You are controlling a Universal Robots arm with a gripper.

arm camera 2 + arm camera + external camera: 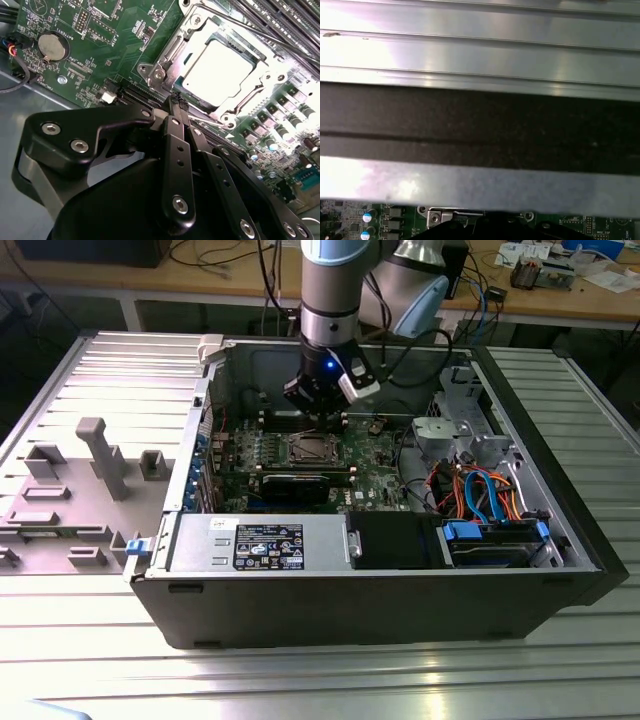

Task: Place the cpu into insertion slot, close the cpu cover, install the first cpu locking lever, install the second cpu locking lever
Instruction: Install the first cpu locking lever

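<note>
Ribbed metal tabletop (90,640) carried an open computer case (350,590), its green motherboard (125,45) exposed. Inside, the gripper (176,105) hung just beside the insertion slot (310,448), its jaws pressed together, holding nothing. The cpu (220,67) lay seated in that slot, the cpu cover (167,57) down around it.

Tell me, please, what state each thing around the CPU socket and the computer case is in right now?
cpu: seated in the insertion slot.
cpu cover: closed down over the cpu's edges.
gripper: fingers together, empty, just beside the socket.
computer case: lying on its side, side panel off.
</note>
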